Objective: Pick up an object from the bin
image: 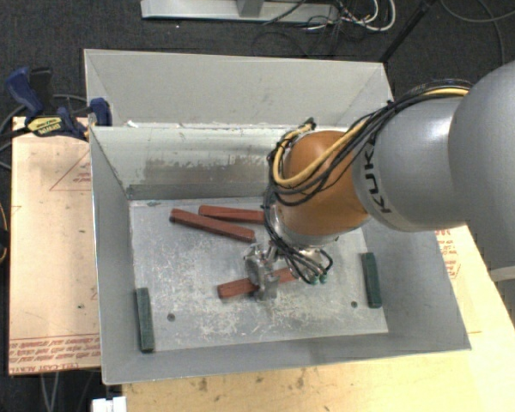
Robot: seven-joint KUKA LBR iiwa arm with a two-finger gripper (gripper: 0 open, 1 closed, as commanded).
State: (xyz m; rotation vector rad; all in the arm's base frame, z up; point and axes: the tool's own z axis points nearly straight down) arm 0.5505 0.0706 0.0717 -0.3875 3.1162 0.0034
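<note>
My gripper [263, 280] is down near the bin floor, a little right of its middle. It sits right over a short red-brown bar [234, 290], which lies slanted on the floor and sticks out to the gripper's left. A bit of the same bar shows to the gripper's right. Two longer red-brown sticks [211, 221] [232, 213] lie side by side just behind the gripper, towards the back wall.
A dark green bar [142, 319] lies along the left wall near the front corner. Another dark green bar [372, 279] lies along the right wall. The arm and its orange cover hang over the bin's right half.
</note>
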